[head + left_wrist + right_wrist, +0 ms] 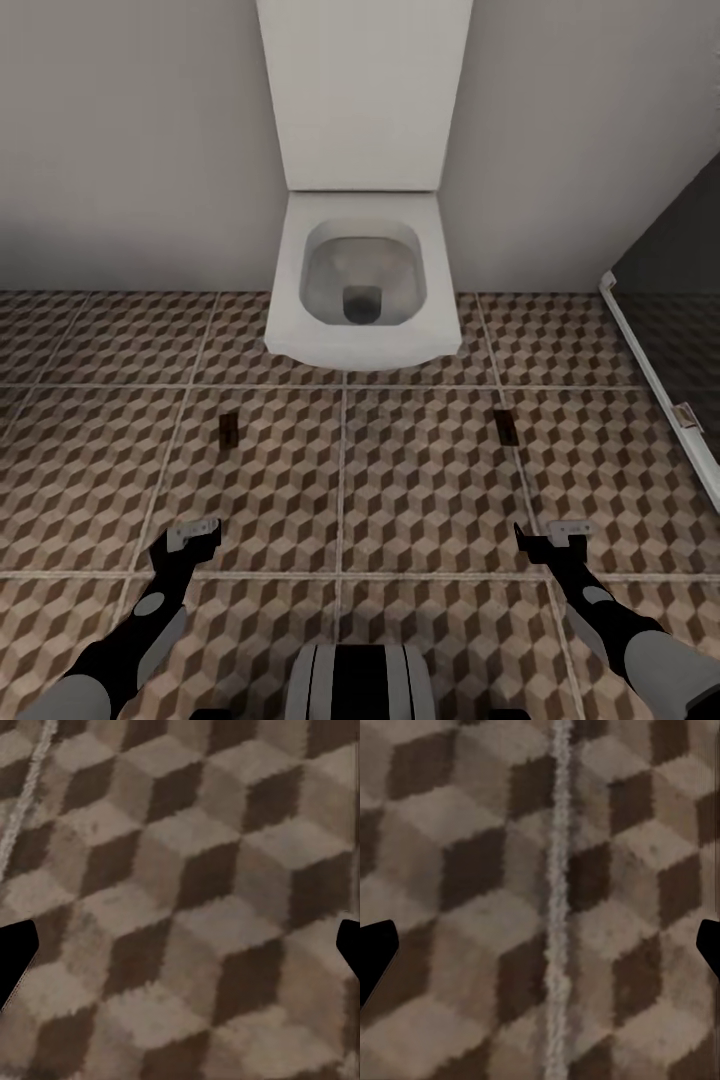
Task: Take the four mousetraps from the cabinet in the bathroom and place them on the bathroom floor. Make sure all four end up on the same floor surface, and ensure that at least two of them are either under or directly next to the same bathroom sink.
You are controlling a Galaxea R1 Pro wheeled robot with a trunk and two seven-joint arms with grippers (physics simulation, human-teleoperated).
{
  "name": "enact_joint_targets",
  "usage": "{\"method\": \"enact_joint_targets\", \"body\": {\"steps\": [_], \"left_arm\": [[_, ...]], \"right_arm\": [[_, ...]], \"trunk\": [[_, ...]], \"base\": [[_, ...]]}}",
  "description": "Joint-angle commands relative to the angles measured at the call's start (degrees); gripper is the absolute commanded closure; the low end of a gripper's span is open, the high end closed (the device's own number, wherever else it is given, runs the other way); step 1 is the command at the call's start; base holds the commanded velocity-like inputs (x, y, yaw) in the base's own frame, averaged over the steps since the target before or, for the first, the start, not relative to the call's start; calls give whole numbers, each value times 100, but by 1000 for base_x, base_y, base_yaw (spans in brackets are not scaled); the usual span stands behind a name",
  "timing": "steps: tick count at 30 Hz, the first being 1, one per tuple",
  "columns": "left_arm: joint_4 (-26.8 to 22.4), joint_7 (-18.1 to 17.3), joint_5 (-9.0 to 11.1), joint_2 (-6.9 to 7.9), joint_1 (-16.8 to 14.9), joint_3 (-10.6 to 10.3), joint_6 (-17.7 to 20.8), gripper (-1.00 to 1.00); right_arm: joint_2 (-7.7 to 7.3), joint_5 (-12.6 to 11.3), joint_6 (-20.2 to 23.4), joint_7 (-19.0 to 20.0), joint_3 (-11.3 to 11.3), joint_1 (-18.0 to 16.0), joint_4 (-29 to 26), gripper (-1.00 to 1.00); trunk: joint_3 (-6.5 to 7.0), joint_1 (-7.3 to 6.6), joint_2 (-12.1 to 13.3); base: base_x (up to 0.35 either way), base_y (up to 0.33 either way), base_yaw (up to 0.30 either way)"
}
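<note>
Down low, 2 mousetraps (pixel 228 431) (pixel 505 427) on the bathroom floor (pixel 430 480), unlabelled, both claws (pixel 192 537) (pixel 548 541) spread, empty.

white toilet (pixel 362 280), grey wall (pixel 130 140), dark shower screen (pixel 680 300)

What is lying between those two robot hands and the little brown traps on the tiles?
Nothing visible: only bare bathroom floor separates the left gripper from one mousetrap, and the right gripper from the other mousetrap.

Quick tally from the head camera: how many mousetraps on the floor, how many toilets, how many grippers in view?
Mousetraps on the bathroom floor: 2, one and another
Toilet: 1
Grippers: 2, left gripper and right gripper
Total: 5
</note>
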Motion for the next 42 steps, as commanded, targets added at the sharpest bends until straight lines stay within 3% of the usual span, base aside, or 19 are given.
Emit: {"method": "enact_joint_targets", "body": {"steps": [1,42], "left_arm": [[0,44,35,8,-3,-49,-22,-100],[-1,44,37,-75,-4,-40,-22,-100]], "right_arm": [[-3,-39,-13,-19,49,-2,-1,-100],[6,-39,-10,-19,58,-2,-1,-100]], "trunk": [[20,-3,0],[928,-109,55]], "base": [[0,0,0],[0,0,0]]}}
